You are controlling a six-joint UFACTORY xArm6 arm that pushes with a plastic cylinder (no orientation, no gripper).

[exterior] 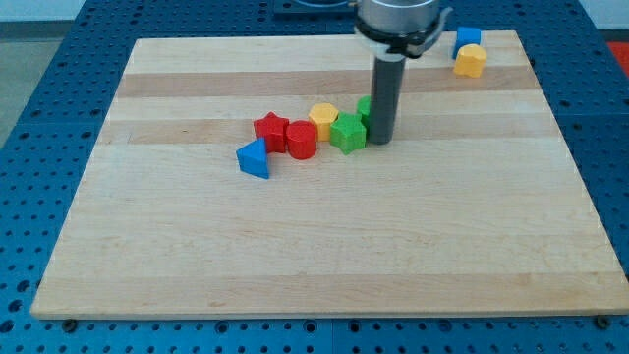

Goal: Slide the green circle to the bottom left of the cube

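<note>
While the wooden board [324,246] fills most of the view, my tip [381,141] rests on it just right of centre, grasping nothing, since the rod has no jaws. The green circle [364,107] is mostly hidden behind the rod, touching it. A green star [347,133] sits just left of the tip, then a yellow block [323,119], a red cylinder [301,142], a red star [270,130] and a blue triangle [254,159]. The blue cube [468,37] and a yellow heart [470,61] lie at the view's top right.

Robotics lab, blue perforated bench [59,39], wooden board [324,256]
</note>
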